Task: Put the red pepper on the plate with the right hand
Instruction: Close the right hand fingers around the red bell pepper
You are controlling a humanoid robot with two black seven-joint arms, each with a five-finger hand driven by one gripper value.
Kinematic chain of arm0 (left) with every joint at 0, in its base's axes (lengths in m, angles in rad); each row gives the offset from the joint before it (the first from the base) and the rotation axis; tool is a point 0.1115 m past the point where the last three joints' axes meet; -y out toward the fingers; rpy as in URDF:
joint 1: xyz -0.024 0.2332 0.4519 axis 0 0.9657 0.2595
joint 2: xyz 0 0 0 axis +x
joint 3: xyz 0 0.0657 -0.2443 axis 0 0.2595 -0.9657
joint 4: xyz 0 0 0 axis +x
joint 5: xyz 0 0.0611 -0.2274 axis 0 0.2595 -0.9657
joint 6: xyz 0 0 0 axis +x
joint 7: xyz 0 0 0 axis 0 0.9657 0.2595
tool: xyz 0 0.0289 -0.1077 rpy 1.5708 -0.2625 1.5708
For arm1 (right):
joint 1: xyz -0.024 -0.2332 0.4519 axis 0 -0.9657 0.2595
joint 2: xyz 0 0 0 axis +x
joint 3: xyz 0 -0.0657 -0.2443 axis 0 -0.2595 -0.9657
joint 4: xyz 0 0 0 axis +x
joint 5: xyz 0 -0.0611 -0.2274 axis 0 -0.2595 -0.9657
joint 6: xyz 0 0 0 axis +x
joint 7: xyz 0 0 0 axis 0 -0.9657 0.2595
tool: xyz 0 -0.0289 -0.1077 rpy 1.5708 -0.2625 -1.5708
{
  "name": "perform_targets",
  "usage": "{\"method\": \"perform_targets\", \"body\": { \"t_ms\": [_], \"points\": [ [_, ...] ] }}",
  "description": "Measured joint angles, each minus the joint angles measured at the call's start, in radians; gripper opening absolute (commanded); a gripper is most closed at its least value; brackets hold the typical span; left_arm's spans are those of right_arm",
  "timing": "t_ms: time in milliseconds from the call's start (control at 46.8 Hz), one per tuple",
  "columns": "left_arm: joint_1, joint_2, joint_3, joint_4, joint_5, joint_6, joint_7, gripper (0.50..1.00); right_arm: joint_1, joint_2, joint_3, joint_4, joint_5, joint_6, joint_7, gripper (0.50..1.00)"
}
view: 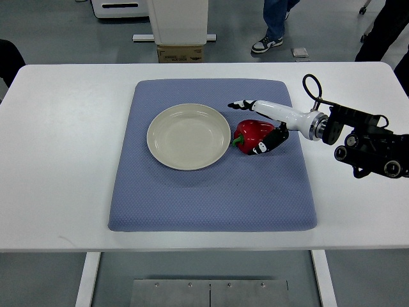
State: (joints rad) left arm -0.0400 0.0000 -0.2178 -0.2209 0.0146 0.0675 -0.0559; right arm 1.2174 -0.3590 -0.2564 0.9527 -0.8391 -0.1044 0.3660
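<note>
top view, largest first: white table (64, 160), then the blue mat (211, 192) on it, with the cream plate (188, 136) left of centre, bare. the pepper (251, 133) lies on the mat just beside the plate's right rim, not on it, stem end toward the plate. the right hand (263, 128) comes in from the right and brackets the pepper: white fingers (246, 103) reach past its far side, dark thumb at its near right. the grip looks still open around it; it is not yet gripping. left hand unseen.
</note>
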Motion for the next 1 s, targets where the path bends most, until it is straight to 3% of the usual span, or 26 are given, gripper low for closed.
{"method": "perform_targets", "body": {
  "t_ms": [534,812,1004],
  "points": [
    [0.000,0.000,0.000,0.000,0.000,0.000,0.000,1.000,-0.009,0.020,-0.010,-0.043,0.000,-0.001,0.013,0.849],
    [0.000,0.000,0.000,0.000,0.000,0.000,0.000,1.000,-0.016,0.023,-0.021,-0.052,0.000,0.000,0.016,0.836],
    [0.000,0.000,0.000,0.000,0.000,0.000,-0.001,1.000,-0.023,0.025,-0.026,-0.057,0.000,0.000,0.016,0.765]
  ]
}}
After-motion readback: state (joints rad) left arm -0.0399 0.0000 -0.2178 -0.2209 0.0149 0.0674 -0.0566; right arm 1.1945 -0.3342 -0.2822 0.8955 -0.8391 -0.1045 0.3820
